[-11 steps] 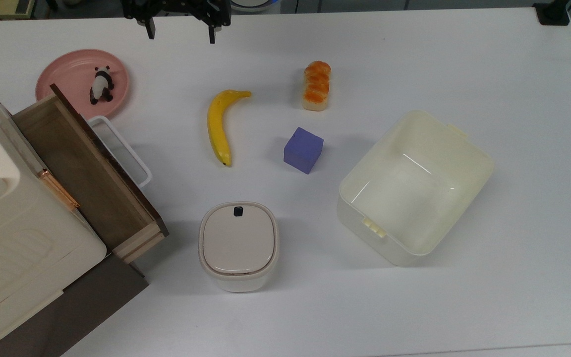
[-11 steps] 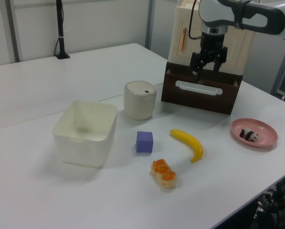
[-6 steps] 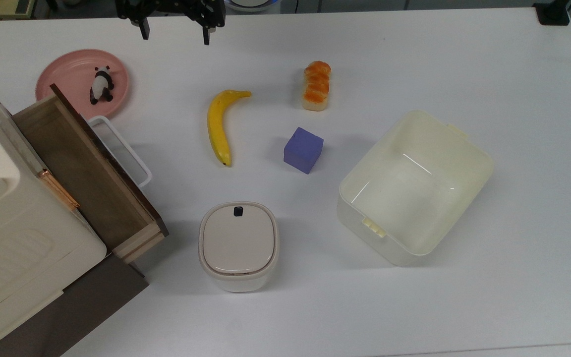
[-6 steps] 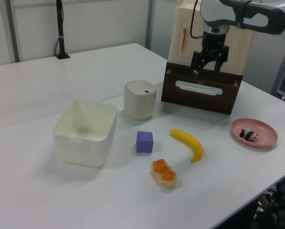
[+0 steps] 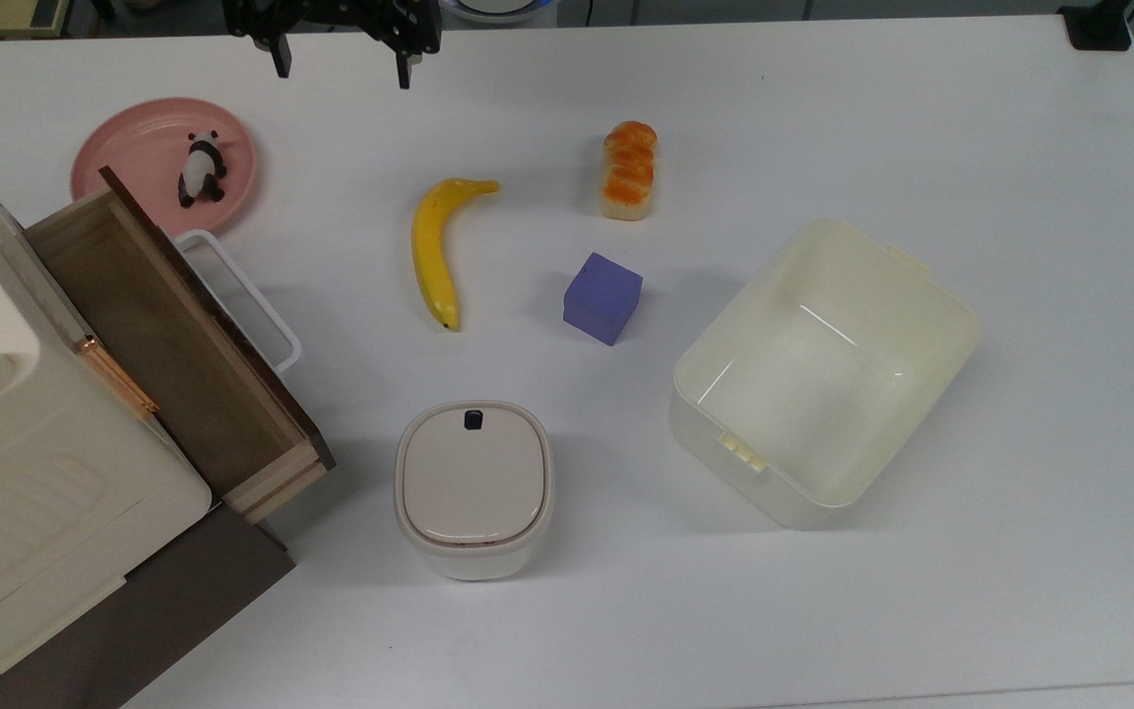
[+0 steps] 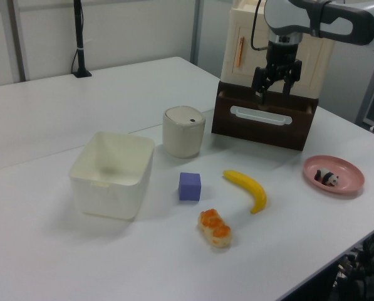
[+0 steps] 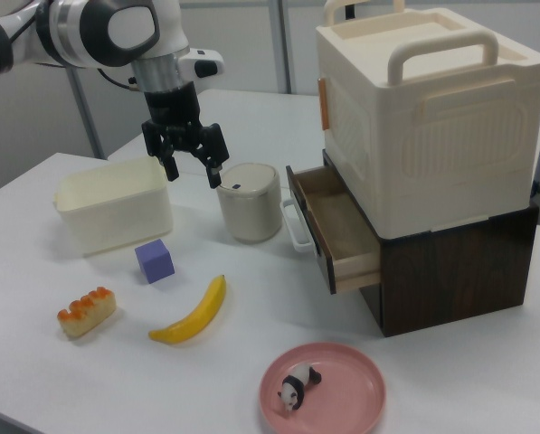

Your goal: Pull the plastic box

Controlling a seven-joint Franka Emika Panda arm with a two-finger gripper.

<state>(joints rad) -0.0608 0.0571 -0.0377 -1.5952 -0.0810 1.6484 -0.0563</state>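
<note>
The large cream-white translucent plastic box, a rectangular tub with rounded corners and small latch tabs on its rim, sits open and empty on the white table at about four o'clock from the table's middle in the top view. It lies turned at an angle to the table edges. Nothing touches it.

The black two-finger gripper hangs above the table at about eleven o'clock in the top view, well apart from the box. Its fingers are spread wide with nothing between them — the gap shows plainly in the right view, where the gripper points straight down.

A small purple cube stands just beside the box, at its ten o'clock in the top view, not touching it. A yellow banana lies at nine o'clock from the cube, and an orange-glazed bread roll lies at twelve o'clock from it. A smaller beige lidded bin with a black button stands at six o'clock from the banana.

At nine o'clock in the top view, a dark wooden drawer with a white handle is pulled open — above it rests a cream plastic case with a carry handle. A round pink plate bearing a small panda figure sits at twelve o'clock from the drawer.
</note>
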